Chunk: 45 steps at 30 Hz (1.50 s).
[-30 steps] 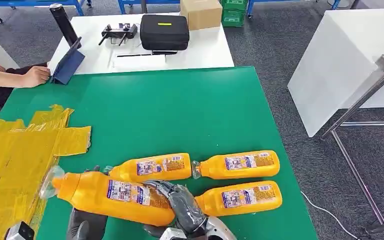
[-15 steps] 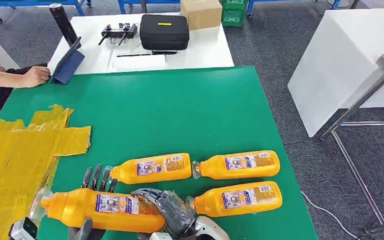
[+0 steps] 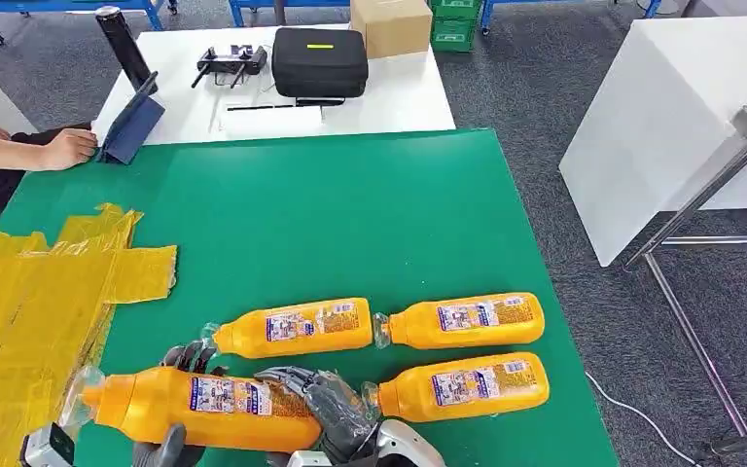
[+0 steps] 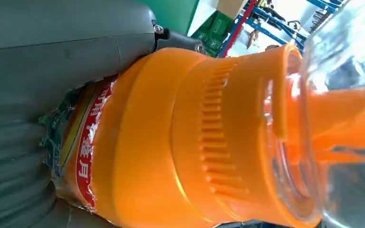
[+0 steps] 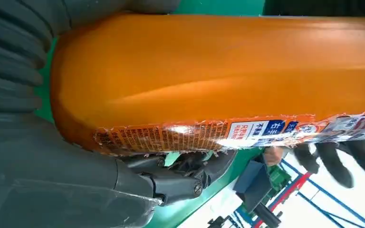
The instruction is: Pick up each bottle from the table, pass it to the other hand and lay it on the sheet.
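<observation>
Three bottles (image 3: 462, 321) lie on the green table (image 3: 331, 214); a fourth (image 3: 195, 407) hangs mid-handover, both the left hand (image 3: 187, 358) and right hand (image 3: 336, 404) clamping fingers on it. Yellow sheet (image 3: 29, 311) holds none.

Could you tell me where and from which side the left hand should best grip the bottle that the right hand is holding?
Judging by its pose, grip the held bottle on its upper body, behind the neck: its base sits in the right hand, and the left hand is already there, so close round it from below and behind.
</observation>
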Each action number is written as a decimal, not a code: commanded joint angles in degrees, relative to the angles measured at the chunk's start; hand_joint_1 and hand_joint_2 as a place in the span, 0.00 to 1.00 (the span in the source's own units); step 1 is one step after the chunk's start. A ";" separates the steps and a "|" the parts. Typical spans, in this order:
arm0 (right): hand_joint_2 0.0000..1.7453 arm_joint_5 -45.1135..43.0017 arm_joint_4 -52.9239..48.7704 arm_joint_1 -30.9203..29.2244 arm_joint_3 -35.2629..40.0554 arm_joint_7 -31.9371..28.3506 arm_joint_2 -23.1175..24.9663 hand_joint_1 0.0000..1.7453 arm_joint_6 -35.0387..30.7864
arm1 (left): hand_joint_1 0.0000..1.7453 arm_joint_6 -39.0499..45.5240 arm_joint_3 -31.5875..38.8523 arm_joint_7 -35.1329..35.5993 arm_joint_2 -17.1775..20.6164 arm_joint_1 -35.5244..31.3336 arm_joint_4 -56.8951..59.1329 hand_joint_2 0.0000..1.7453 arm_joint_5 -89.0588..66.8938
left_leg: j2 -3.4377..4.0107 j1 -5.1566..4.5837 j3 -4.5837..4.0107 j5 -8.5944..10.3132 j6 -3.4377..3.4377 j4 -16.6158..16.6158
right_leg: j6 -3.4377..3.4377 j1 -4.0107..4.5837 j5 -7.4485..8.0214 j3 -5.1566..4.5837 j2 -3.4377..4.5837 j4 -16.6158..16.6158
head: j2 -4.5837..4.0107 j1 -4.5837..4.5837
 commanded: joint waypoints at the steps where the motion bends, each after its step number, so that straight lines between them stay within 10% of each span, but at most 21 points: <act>1: 1.00 0.31 -2.49 2.88 -1.33 1.53 -0.41 1.00 -2.52 | 1.00 0.20 0.66 -0.42 -0.12 0.01 -1.69 1.00 -1.04 | -0.03 0.07 0.00 -0.03 -0.10 0.05 | -0.05 0.07 -0.04 0.07 -0.10 -0.02 | 0.00 0.00; 5: 1.00 -0.31 -5.28 4.13 -3.49 2.18 -0.54 1.00 -4.95 | 1.00 1.20 3.46 -1.09 -0.94 1.17 -4.93 1.00 -2.34 | 0.06 0.12 0.08 -0.09 -0.14 0.08 | -0.08 0.12 -0.06 0.15 -0.03 -0.03 | 0.00 0.00; 6: 1.00 -0.29 -6.19 4.24 -3.79 2.26 -0.75 0.77 -5.22 | 1.00 1.45 4.22 -1.07 -0.93 1.52 -6.06 1.00 -2.65 | 0.05 0.09 0.05 -0.08 -0.13 0.07 | -0.07 0.10 -0.05 0.11 -0.04 -0.02 | 0.00 0.00; 7: 1.00 2.45 -7.80 4.73 -5.19 3.41 -0.45 0.00 -9.52 | 1.00 4.25 6.66 -1.64 -1.86 1.97 -8.35 1.00 -5.32 | 0.03 0.09 0.02 -0.07 -0.12 0.08 | -0.06 0.09 -0.06 0.09 -0.06 -0.01 | 0.00 0.00; 17: 1.00 3.82 -14.80 4.42 -10.99 10.28 -2.42 0.00 -11.81 | 1.00 15.85 20.36 -2.19 -6.86 -0.89 -19.90 1.00 -19.75 | 0.04 0.08 -0.04 -0.02 -0.10 0.10 | -0.04 0.07 0.00 0.01 -0.04 0.02 | 0.00 -0.02; 21: 1.00 5.57 -15.52 2.91 -11.68 13.78 -3.08 0.00 -12.01 | 1.00 39.02 22.31 -3.94 -5.89 -5.85 -19.41 1.00 -39.24 | -0.05 0.08 -0.06 0.02 -0.11 0.09 | -0.04 0.07 0.00 0.02 -0.13 0.03 | 0.00 -0.02; 22: 0.00 5.61 -15.18 1.53 -11.69 15.13 -3.57 0.00 -10.96 | 1.00 46.15 22.54 -3.42 -4.56 -8.44 -17.63 1.00 -46.97 | -0.06 0.05 -0.04 0.04 -0.08 0.04 | -0.03 0.04 0.00 0.01 -0.12 0.01 | 0.00 0.00; 29: 0.00 6.23 -2.32 -9.59 -9.88 19.62 -3.81 0.00 -3.10 | 1.00 58.06 18.61 11.84 4.10 -20.03 4.13 1.00 -86.30 | -0.07 -0.02 0.14 0.24 -0.12 -0.14 | -0.04 -0.03 0.09 0.16 -0.11 -0.07 | 0.00 -0.02; 30: 1.00 5.74 0.22 -11.32 -9.43 19.42 -3.21 0.00 -2.12 | 1.00 58.73 16.99 14.85 5.91 -21.96 10.19 1.00 -91.66 | -0.07 0.04 0.14 0.30 -0.18 -0.15 | -0.08 0.03 0.16 0.20 -0.15 -0.11 | 0.00 0.00; 45: 1.00 4.23 6.05 -16.99 -5.54 20.07 -2.53 0.00 0.19 | 1.00 61.68 15.33 22.78 11.57 -27.35 37.39 1.00 -103.65 | 0.06 0.05 -0.05 0.37 -0.19 -0.04 | -0.14 0.01 0.24 -0.06 -0.02 0.05 | 0.00 0.00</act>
